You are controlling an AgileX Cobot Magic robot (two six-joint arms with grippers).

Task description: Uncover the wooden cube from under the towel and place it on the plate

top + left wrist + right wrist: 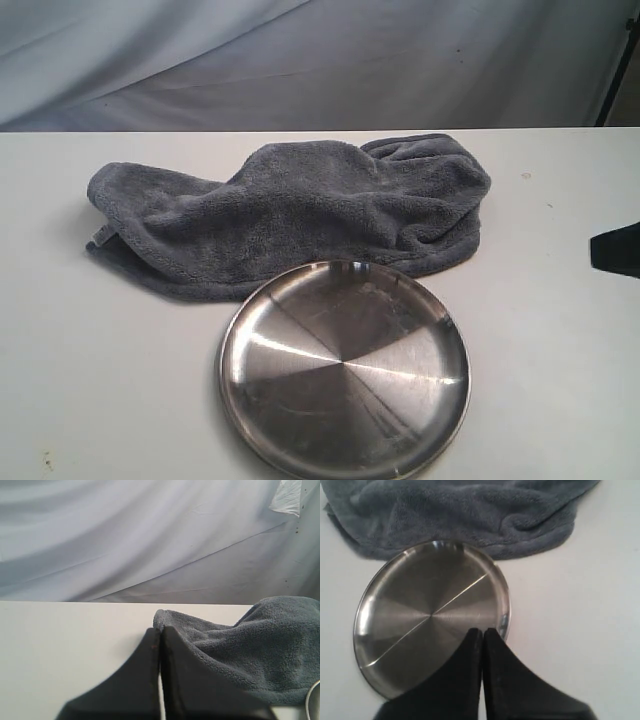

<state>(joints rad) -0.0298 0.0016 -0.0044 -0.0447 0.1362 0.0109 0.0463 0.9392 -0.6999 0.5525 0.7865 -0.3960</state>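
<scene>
Risking shoving plate (345, 370) while pulling towel (300, 215) lying at its rim, tumbling hidden cube; showing left gripper (161, 634), right gripper (482, 632) pinched closed, empty.

The left tool (160, 631) and right tool (482, 631) are matte-black tapering wedges.

Fingers are seen pressed fully together on the left pincer (160, 630) and the right pincer (482, 630).
</scene>
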